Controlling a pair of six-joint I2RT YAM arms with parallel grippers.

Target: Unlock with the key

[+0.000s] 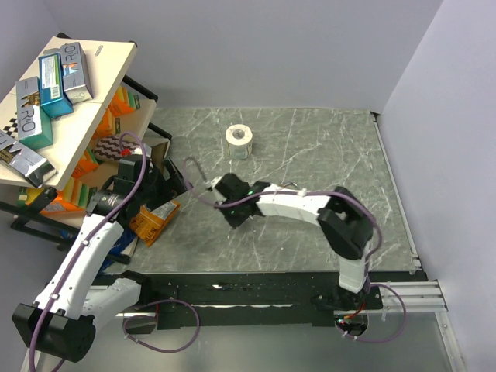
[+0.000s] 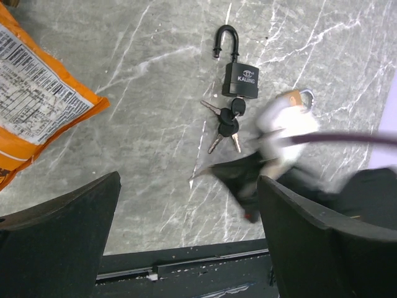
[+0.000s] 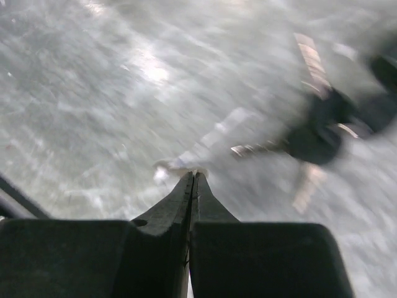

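In the left wrist view a black padlock lies on the grey marble table with its shackle swung open. The key bunch, with black heads and silver blades, lies just below it. My right gripper is a blurred dark wedge right beside the keys, touching nothing that I can see. Its own view shows its fingers pressed together with nothing between them, and the keys blurred to the upper right. My left gripper is wide open and empty, hovering to the left of the lock. From above, the right gripper hides lock and keys.
An orange snack packet lies by the left arm and also shows in the left wrist view. A white tape roll stands at the back of the table. A tilted shelf board with boxes stands at the far left.
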